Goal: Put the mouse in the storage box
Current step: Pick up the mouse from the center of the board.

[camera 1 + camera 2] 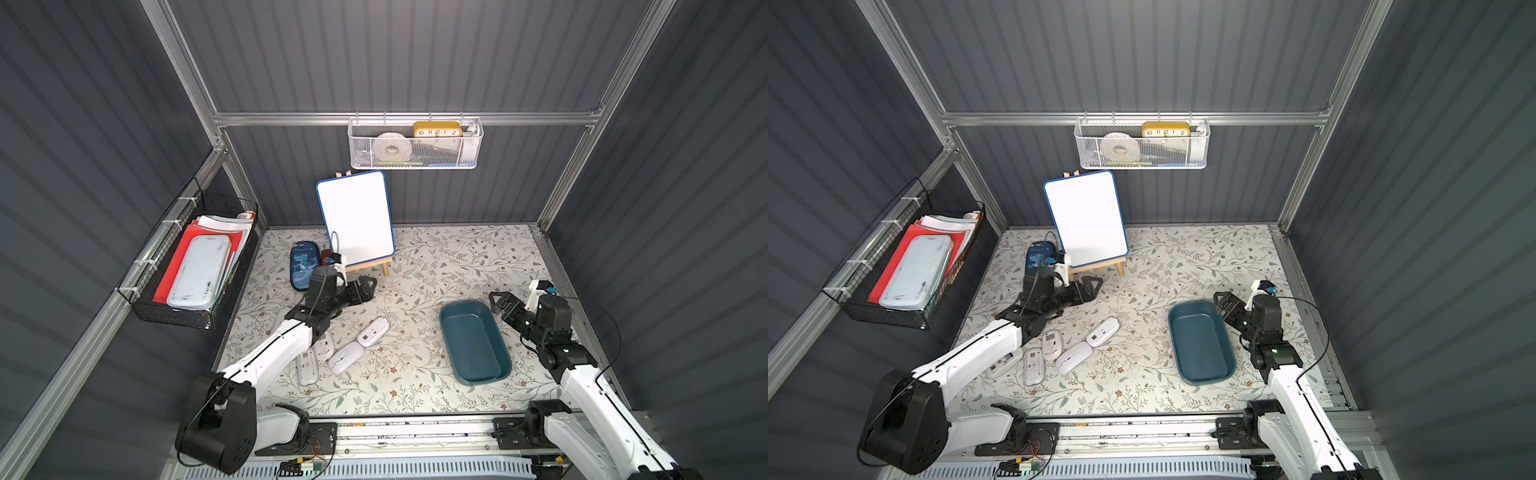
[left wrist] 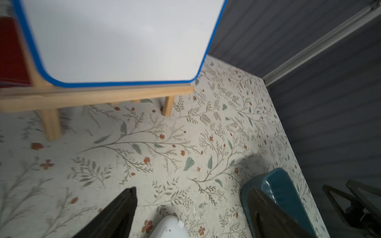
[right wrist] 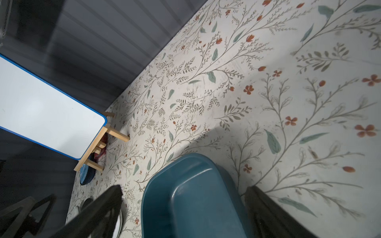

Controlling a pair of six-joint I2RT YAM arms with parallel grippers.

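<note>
Nearest me, the white mice lie in a loose cluster on the floral table. None is in the storage box, which sits empty, well apart on the right-arm side.

I'd take the outermost mouse. It lies label-up, just beside its neighbour and perhaps touching it at one end.

Just beyond it hangs the left gripper, jaws apart and holding nothing. The left wrist view shows a white mouse tip low between its fingers.

To do this well, I judge I should come straight down and turn the wrist so the jaws span the mouse's narrow width. I should then close clear of the neighbour so it isn't dragged.

The right gripper, likewise spread and empty, hovers beside the box's far corner; it mustn't block the drop.

Farthest back stands the whiteboard on its easel, and I'd avoid the easel's legs.
</note>
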